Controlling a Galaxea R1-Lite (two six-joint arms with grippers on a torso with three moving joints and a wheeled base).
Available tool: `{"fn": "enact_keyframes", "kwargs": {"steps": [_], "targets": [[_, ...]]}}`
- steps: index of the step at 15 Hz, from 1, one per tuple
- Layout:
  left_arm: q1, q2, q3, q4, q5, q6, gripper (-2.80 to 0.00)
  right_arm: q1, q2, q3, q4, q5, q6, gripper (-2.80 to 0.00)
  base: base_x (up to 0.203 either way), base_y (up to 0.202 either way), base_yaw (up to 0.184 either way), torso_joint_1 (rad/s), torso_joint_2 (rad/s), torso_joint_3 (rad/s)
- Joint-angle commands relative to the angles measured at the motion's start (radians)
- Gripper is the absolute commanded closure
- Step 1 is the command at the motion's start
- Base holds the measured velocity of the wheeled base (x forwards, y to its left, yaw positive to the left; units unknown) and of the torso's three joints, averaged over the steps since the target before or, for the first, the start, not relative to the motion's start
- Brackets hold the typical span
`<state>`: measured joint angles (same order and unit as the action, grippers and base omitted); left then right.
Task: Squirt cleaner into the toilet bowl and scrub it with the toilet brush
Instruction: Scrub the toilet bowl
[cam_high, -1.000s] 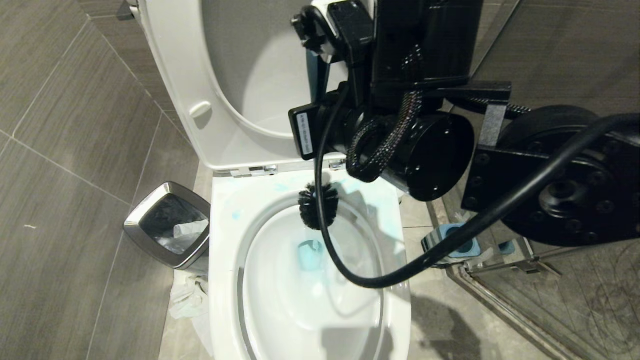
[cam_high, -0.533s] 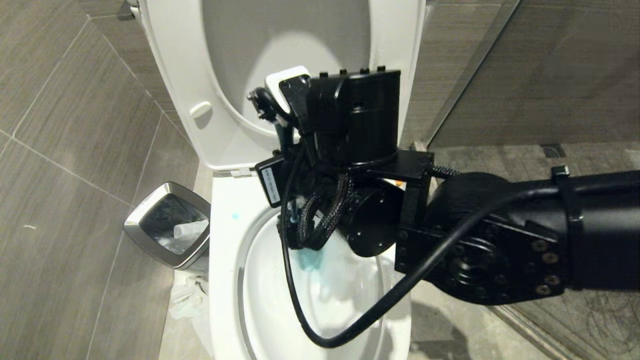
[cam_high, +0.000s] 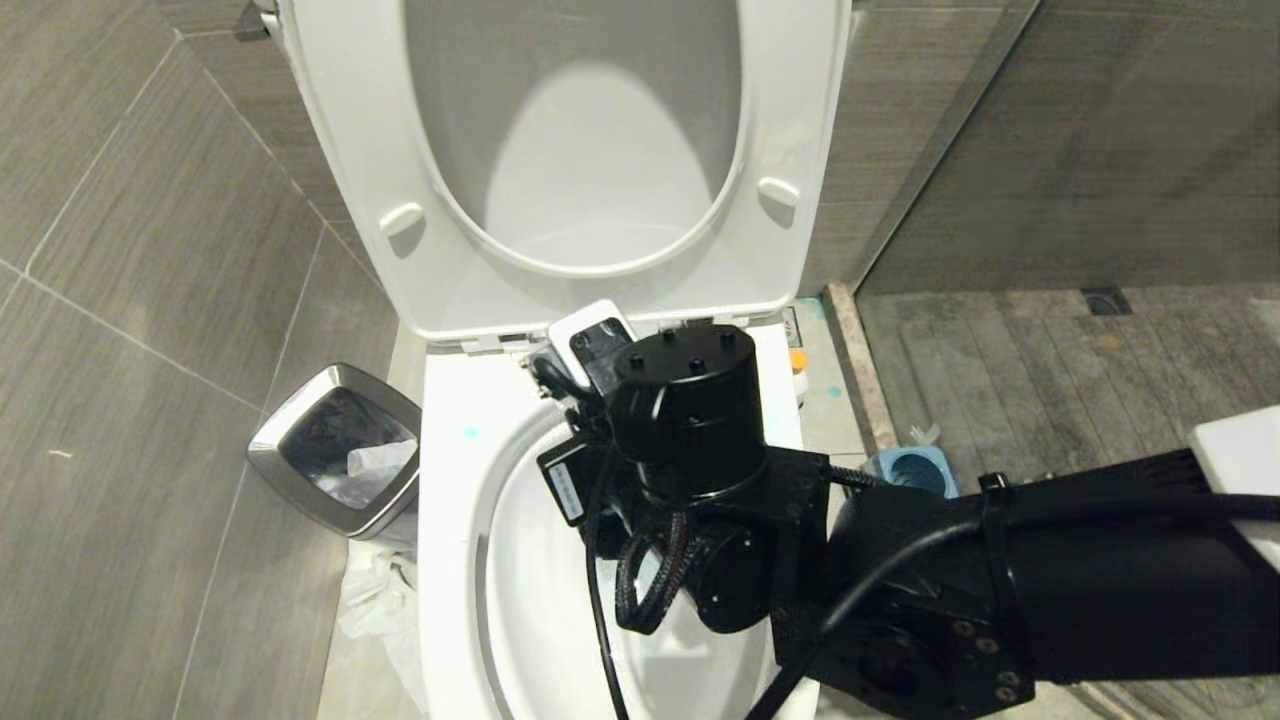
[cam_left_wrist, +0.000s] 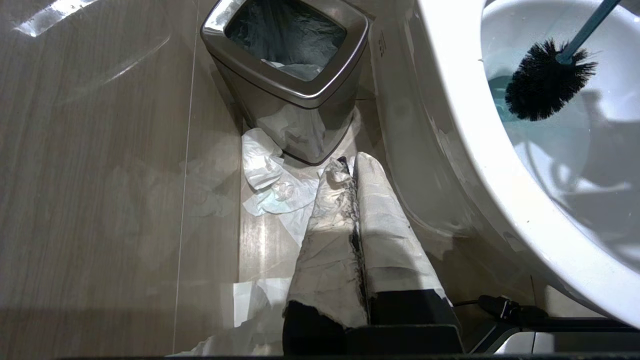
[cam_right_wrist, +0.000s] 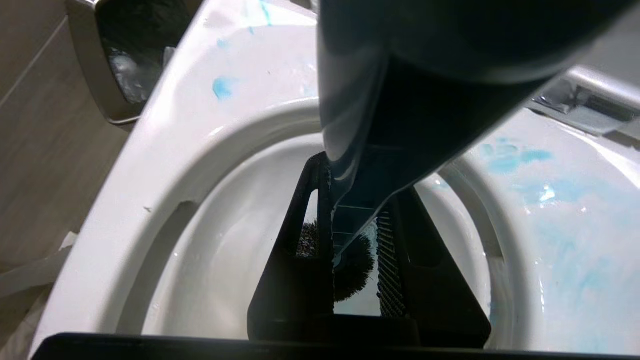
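With my right gripper (cam_right_wrist: 357, 250) clenched on the toilet brush (cam_left_wrist: 547, 87), its head down inside the toilet bowl (cam_high: 455, 560), I'd press the bristles firmly round the blue-smeared wall.

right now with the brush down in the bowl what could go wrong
1. The right claw grips the toilet brush by its slim handle; hard scrubbing might twist it loose.
2. Blue cleaner is smeared on the toilet bowl rim, so quick strokes may flick it out.
3. The arm's cable hangs over the bowl and could get wet.
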<state>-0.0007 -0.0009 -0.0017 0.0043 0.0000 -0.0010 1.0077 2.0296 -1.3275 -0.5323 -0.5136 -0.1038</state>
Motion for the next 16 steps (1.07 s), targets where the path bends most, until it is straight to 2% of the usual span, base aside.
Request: {"fn": "enact_keyframes", "kwargs": {"steps": [1, 4, 8, 11, 14, 16], "targets": [[0.0, 0.001, 0.0, 0.0, 0.0, -0.001, 0.0, -0.019, -0.025, 0.064, -0.033, -0.003, 0.003, 0.0, 0.0, 0.0, 0.0, 0.0, 0.0, 0.0], [0.001, 0.001, 0.0, 0.0, 0.0, -0.001, 0.0, -0.026, 0.003, 0.134, -0.093, 0.001, 0.022, 0.0, 0.0, 0.0, 0.0, 0.0, 0.0, 0.0], [0.001, 0.001, 0.0, 0.0, 0.0, -0.001, 0.0, -0.068, 0.135, 0.124, -0.258, 0.006, 0.014, 0.0, 0.0, 0.0, 0.0, 0.0, 0.0, 0.0], [-0.001, 0.001, 0.0, 0.0, 0.0, -0.001, 0.0, -0.095, 0.136, 0.071, -0.267, 0.004, 0.011, 0.0, 0.0, 0.0, 0.0, 0.0, 0.0, 0.0], [0.001, 0.001, 0.0, 0.0, 0.0, -0.001, 0.0, -0.101, 0.111, 0.056, -0.268, 0.014, -0.051, 0.0, 0.0, 0.0, 0.0, 0.0, 0.0, 0.0], [0.001, 0.001, 0.0, 0.0, 0.0, -0.001, 0.0, -0.101, 0.14, 0.057, -0.269, 0.019, -0.051, 0.0, 0.0, 0.0, 0.0, 0.0, 0.0, 0.0]]}}
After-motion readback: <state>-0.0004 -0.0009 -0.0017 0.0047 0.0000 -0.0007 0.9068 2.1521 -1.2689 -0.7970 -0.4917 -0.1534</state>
